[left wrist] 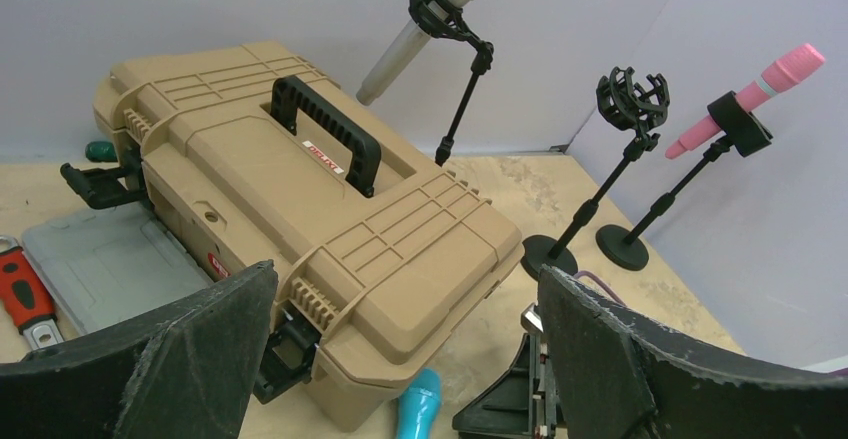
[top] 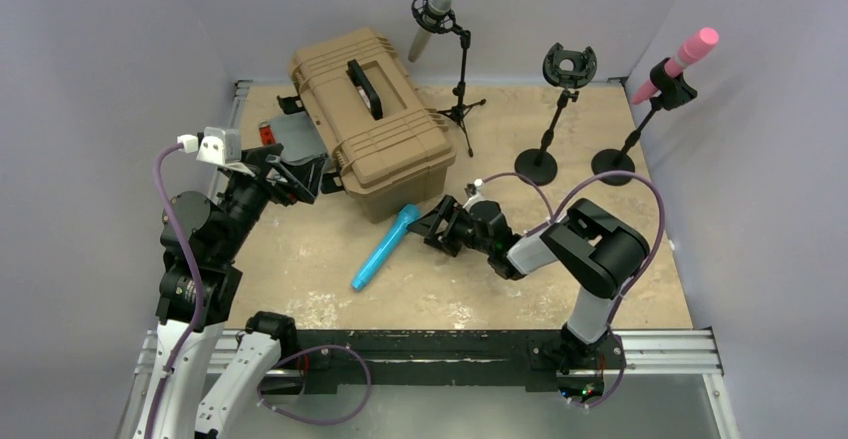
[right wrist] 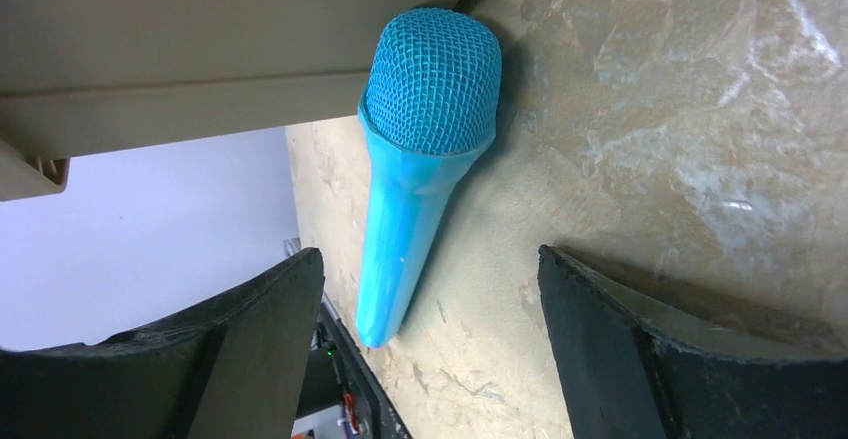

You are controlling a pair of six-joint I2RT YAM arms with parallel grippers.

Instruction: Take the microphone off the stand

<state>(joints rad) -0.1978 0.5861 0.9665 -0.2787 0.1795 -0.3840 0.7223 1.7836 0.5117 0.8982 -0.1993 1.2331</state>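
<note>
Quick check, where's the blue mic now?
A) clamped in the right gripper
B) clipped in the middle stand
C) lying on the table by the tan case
C: the blue mic lies flat on the table beside the tan case, and the right gripper is open, not closed on it.

Matt blue microphone [right wrist: 415, 174], mesh head

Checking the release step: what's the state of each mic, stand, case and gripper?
blue mic: lying flat by the case, in no stand
middle stand: upright, clip empty
grey mic: clipped in back stand
pink mic: clipped in right stand
case: lid down, handle up
left gripper: open, empty
right gripper: open at the blue mic, not touching it
</note>
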